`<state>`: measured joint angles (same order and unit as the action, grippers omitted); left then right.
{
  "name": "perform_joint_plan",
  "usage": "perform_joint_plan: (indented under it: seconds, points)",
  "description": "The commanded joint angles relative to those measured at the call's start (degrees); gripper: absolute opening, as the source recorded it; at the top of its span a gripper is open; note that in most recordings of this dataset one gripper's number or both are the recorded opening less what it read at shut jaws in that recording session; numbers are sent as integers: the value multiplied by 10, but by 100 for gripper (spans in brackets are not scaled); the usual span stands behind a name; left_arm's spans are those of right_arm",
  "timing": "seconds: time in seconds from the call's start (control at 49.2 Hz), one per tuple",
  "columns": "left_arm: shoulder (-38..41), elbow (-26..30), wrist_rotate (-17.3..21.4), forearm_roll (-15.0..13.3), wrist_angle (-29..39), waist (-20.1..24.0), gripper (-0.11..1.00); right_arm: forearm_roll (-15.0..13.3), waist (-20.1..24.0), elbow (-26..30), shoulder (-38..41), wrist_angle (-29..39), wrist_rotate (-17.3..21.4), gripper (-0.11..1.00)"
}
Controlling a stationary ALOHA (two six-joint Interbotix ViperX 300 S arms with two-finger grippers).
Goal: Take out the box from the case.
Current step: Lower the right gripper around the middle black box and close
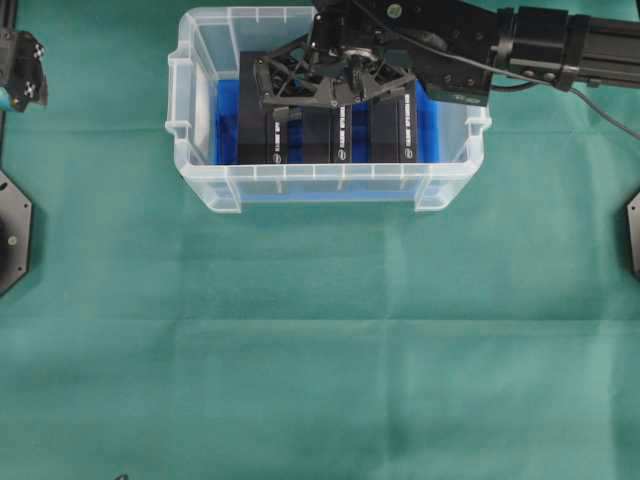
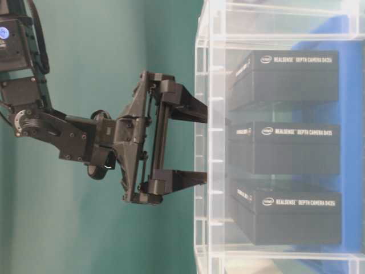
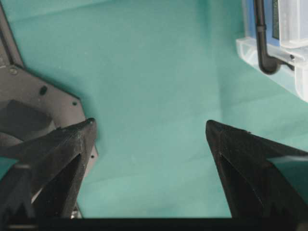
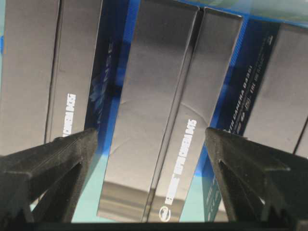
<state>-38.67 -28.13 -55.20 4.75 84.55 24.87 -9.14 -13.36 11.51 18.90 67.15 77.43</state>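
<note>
The case is a clear plastic bin with a blue lining, at the back middle of the green cloth. Three black boxes with white print lie side by side in it: a left one, a middle one and a right one. My right gripper hangs open over the middle box, one finger on each side of it, touching nothing. In the table-level view its fingertips stand at the case's rim. My left gripper is open and empty over bare cloth at the far left.
The right arm stretches in from the right across the case's back corner. Black base plates lie at the left edge and the right edge. A corner of the case shows in the left wrist view. Green cloth covers the table.
</note>
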Motion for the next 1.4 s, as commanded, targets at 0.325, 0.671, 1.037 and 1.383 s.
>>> perform_joint_plan:
  seconds: [0.325,0.671,1.037,1.383]
  points:
    - [-3,11,1,2,-3,1,96,-2,-10,-18,-7,-30,0,95]
    - [-2,11,1,3,-4,1,96,-2,-14,-39,-2,-53,0,95]
    - [-4,10,1,3,-4,1,96,0,-13,-40,11,-62,2,95]
    - [-3,10,1,2,-4,1,96,0,-13,-39,16,-62,8,92]
